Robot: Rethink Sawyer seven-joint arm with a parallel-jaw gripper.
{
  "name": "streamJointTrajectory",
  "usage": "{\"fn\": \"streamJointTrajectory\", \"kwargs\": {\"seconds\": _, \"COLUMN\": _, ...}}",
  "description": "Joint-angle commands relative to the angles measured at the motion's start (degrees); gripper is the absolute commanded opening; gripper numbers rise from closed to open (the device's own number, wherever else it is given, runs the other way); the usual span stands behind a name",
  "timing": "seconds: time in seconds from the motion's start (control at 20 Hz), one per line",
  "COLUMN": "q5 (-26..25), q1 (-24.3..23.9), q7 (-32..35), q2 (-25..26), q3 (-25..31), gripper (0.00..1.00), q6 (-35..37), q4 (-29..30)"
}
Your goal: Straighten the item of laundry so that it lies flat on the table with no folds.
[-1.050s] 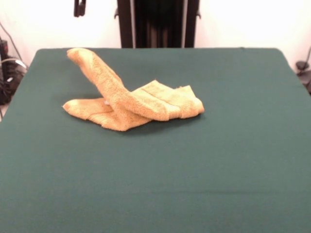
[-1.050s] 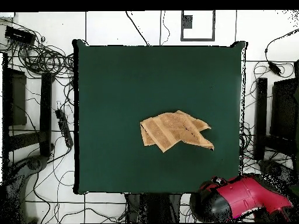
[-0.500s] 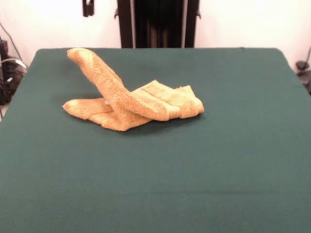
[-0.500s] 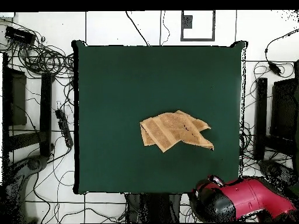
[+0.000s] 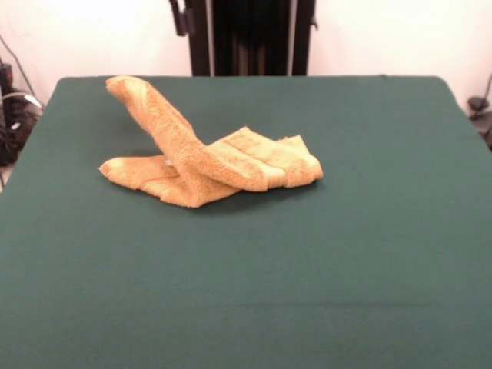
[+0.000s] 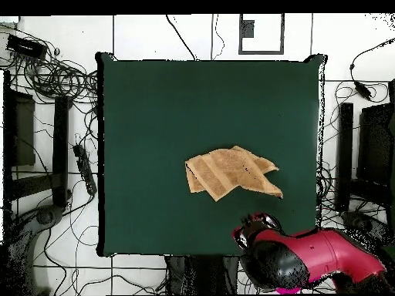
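Note:
The item of laundry [image 5: 207, 163] is an orange-tan towel, folded over itself in a crumpled heap left of the table's middle. One end of it rears up to a peak at the far left. In the overhead view the item of laundry [image 6: 231, 173] shows as an uneven layered patch with a paler band. The table [image 5: 323, 269] is covered in dark green cloth. My gripper [image 5: 182, 17] shows only as a dark tip at the top edge, well behind the towel and touching nothing. From above, the red and black arm [image 6: 308, 258] reaches over the table's [image 6: 154, 116] bottom edge, just below the towel.
Tangled cables [image 6: 54, 77] and black stands [image 6: 343, 154] ring the table on the floor. More cables [image 5: 11, 115] lie off its left side in the front view. A dark grey square frame [image 6: 261, 35] sits beyond the far edge.
The gripper tip has slid right along the top edge of the front view. From above, the arm has swung left, onto the table's edge below the towel. The towel has not moved.

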Motion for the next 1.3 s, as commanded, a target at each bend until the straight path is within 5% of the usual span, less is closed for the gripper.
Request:
{"fn": "streamJointTrajectory", "kwargs": {"seconds": 0.05, "q5": -1.03, "q1": 10.93, "q7": 10.82, "q2": 4.64, "q3": -5.01, "gripper": 0.0, "q6": -5.09, "q4": -3.3}}
{"fn": "streamJointTrajectory", "kwargs": {"seconds": 0.3, "q5": -2.94, "q1": 22.82, "q7": 21.9, "q2": 10.48, "q3": -20.13, "gripper": 0.0, "q6": -8.66, "q4": -13.07}}
{"fn": "streamJointTrajectory", "kwargs": {"seconds": 0.55, "q5": 0.93, "q1": 33.13, "q7": 27.22, "q2": 16.18, "q3": -30.95, "gripper": 0.0, "q6": -14.17, "q4": -21.08}}
{"fn": "streamJointTrajectory", "kwargs": {"seconds": 0.75, "q5": 5.59, "q1": 36.4, "q7": 26.72, "q2": 19.51, "q3": -33.01, "gripper": 0.0, "q6": -18.3, "q4": -24.32}}
{"fn": "streamJointTrajectory", "kwargs": {"seconds": 1.3, "q5": 8.83, "q1": 40.66, "q7": 24.54, "q2": 26.44, "q3": -37.49, "gripper": 0.0, "q6": -23.78, "q4": -27.56}}
